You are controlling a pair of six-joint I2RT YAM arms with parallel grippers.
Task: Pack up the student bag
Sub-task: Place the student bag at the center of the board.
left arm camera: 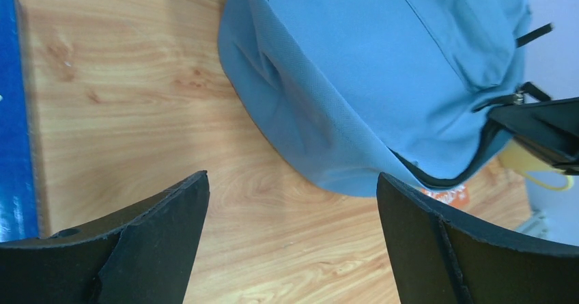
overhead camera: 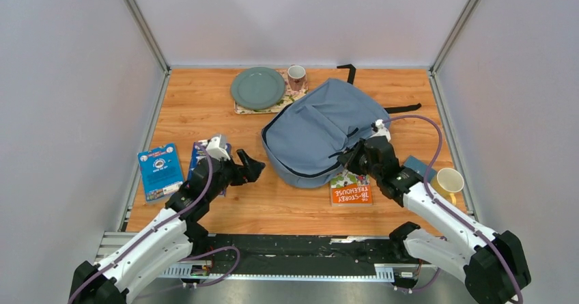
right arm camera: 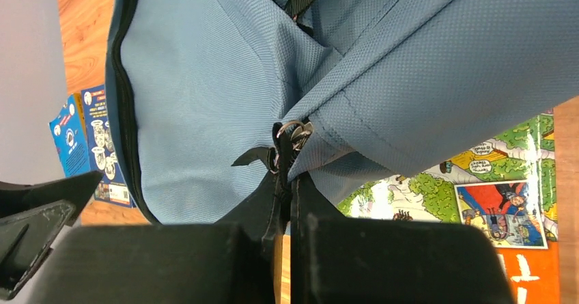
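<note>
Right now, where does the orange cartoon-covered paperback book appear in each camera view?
Top external: the orange cartoon-covered paperback book lies right of centre, partly under the near edge of the grey-blue fabric backpack.
Left wrist: only an orange sliver shows beneath the backpack, right of centre.
Right wrist: lower right, cover art clear.
Shared landmark: the backpack, lying over the book in all three views.

A green plate and a patterned mug sat on a floral mat at the far side of the wooden table. A blue card lay at the left, an orange storybook nearer the front, a yellow cup at the right
</note>
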